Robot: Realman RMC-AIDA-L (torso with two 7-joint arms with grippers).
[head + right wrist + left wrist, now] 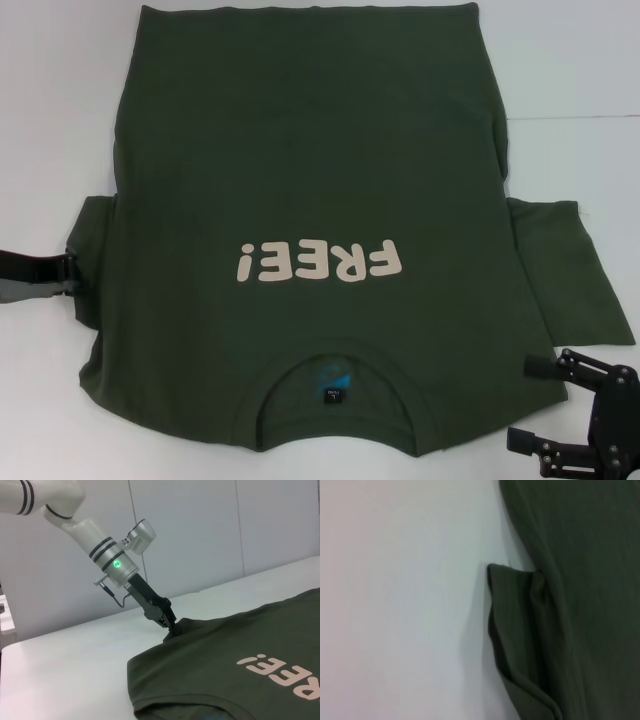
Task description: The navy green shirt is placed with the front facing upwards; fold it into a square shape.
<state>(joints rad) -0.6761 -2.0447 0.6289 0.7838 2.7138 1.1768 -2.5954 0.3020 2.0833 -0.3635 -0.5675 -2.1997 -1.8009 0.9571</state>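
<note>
The navy green shirt (pixel 310 180) may bunch if the left gripper (pixel 171 625), jaws clenched on its sleeve (pixel 92 262), drags unevenly; right gripper (pixel 565 410) jaws released.

Matt cotton-like navy green shirt (pixel 300 150)

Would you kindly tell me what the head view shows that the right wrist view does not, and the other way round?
Only the head view shows the right tool, open, beside the collar-end corner of the dark olive-green cotton T-shirt, plus the shirt's right sleeve spread flat and its small dark neck label.

Only the right wrist view shows the left arm's white segments with a green light and the pale wall behind.

Both show the cream "FREE!" lettering, the white table, and the left tool shut on the left sleeve.
</note>
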